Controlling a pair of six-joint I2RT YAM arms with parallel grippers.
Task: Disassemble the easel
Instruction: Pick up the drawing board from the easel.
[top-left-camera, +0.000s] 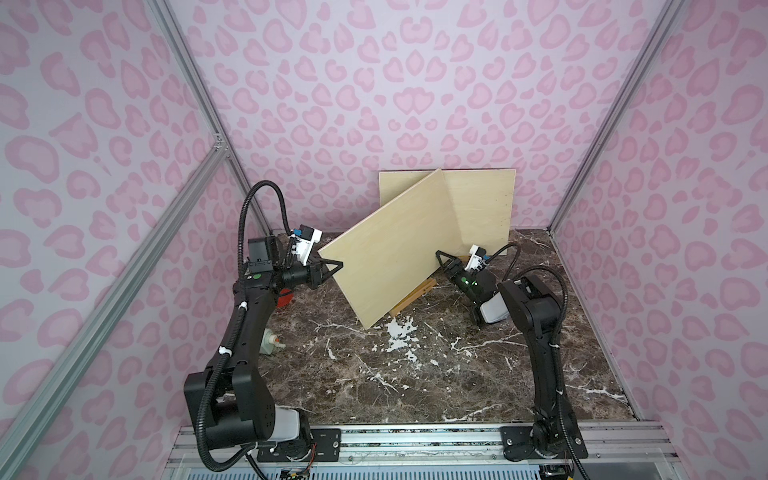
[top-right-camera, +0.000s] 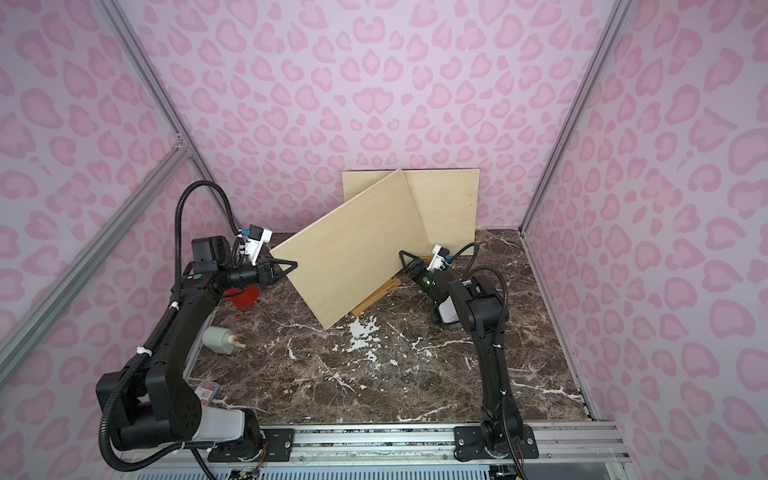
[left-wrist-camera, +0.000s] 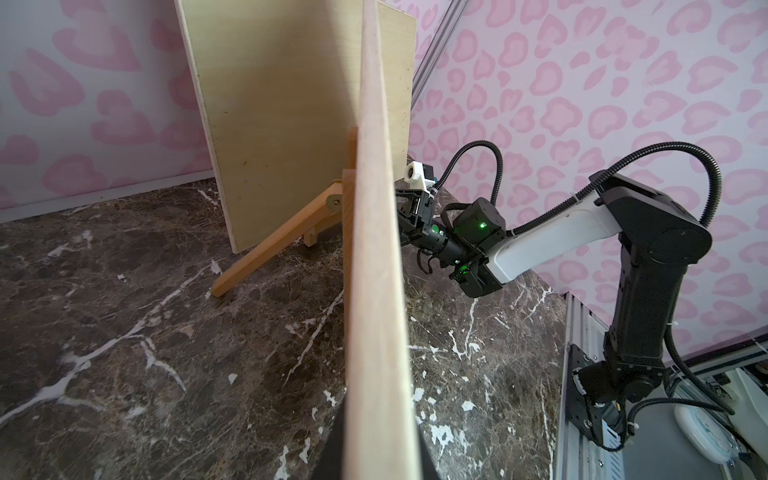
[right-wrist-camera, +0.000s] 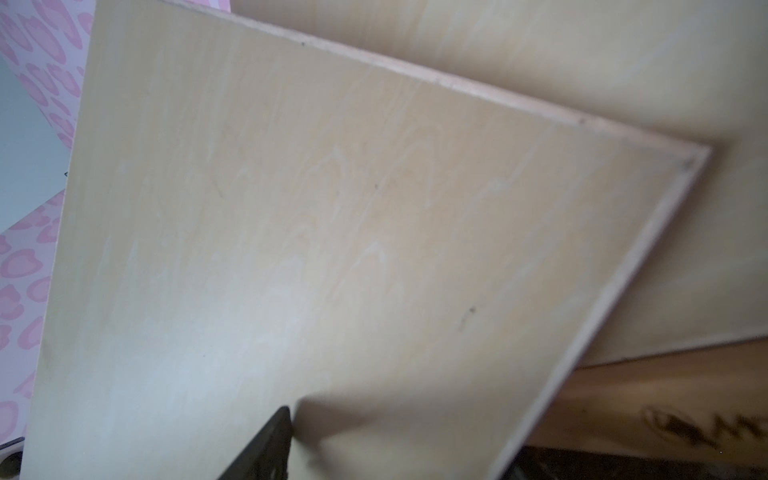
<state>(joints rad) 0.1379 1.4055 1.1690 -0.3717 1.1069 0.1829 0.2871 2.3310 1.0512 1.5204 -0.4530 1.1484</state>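
Pale plywood board (top-left-camera: 395, 249) is clamped in left end effector (top-left-camera: 337, 265), brown wooden easel (left-wrist-camera: 266, 253) screened behind it — right end effector (top-left-camera: 441, 257): partly open.

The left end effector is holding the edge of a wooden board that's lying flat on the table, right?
Not quite: it isn't lying flat. The board that the left end effector holds by its edge stands up on edge, tilted against the easel. The left wrist view shows it upright in front of the easel's wooden legs.
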